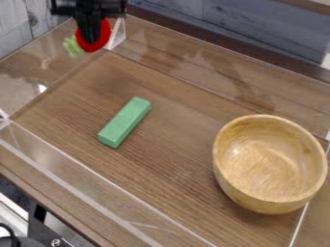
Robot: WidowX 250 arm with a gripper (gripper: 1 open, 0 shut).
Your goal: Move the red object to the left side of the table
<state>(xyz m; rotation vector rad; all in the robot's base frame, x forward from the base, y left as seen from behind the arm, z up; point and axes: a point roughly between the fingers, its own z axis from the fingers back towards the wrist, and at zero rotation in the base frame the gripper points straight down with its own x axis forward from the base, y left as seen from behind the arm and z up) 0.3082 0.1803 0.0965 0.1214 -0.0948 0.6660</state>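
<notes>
claw [89, 31] points straight down over the desk's [194, 96] far-left corner, clamped on the glossy round red toy fruit [91, 41], green leaf end sticking out left. Flat green block [123, 122] mid-desk, smooth wooden bowl [269, 162] front right.

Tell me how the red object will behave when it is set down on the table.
The red object looks round, so it will probably roll once released. Its glossy skin may make it slippery. Being small, it is likely light.
</notes>
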